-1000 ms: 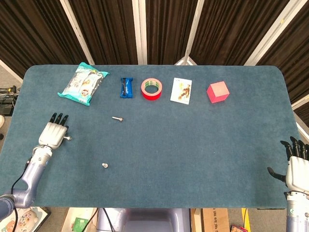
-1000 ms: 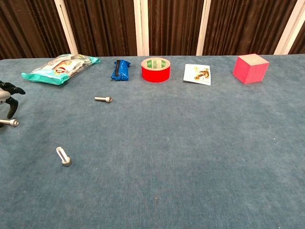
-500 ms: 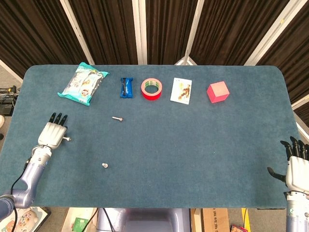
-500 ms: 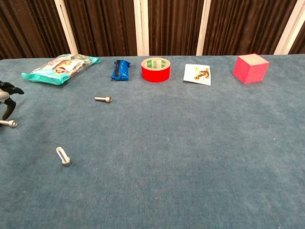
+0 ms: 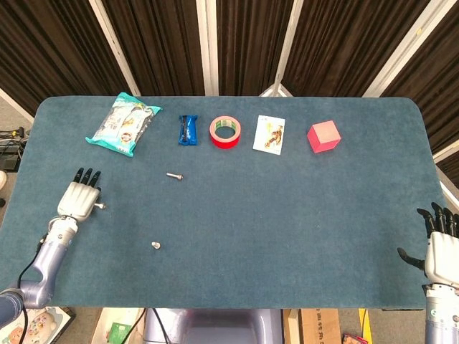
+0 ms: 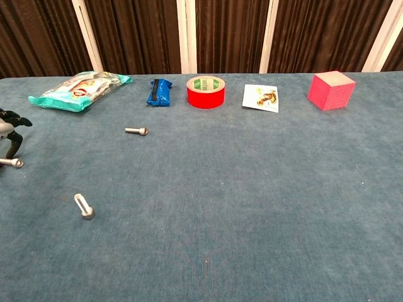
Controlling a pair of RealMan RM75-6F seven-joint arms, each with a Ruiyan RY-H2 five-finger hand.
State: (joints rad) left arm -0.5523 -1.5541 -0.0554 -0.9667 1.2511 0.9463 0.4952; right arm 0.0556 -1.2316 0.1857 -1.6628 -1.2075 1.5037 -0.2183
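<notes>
Left hand [image 5: 80, 197] sits low at the left edge of the table [image 5: 287, 215], fingers pointing away from the robot, a small bolt [image 6: 12, 162] pinched at its thumb side; in the chest view the bolt's head sticks out just below the dark fingertips [image 6: 14, 118], close to or touching the cloth, can't tell which. Grip looks shallow, mostly on the shank, so the likely failure is the bolt slipping or rolling out if the hand tilts or loosens, and it's round enough to roll off the near left edge. Right hand [image 5: 439, 247] is at the far right edge, fingers spread, holding nothing, well apart from everything. Outward from the left hand: a second bolt [image 5: 155, 245] stands on its head nearer the robot and to the right, a third bolt [image 5: 173, 175] lies flat further out to the right; neither touches the hand. A careless sweep of the left arm could knock the standing one over. Back row, left to right: snack bag [image 5: 122, 123], blue wrapper [image 5: 187, 130], red tape roll [image 5: 225, 132], picture card [image 5: 269, 135], pink cube [image 5: 323, 136], all well apart from both hands.
</notes>
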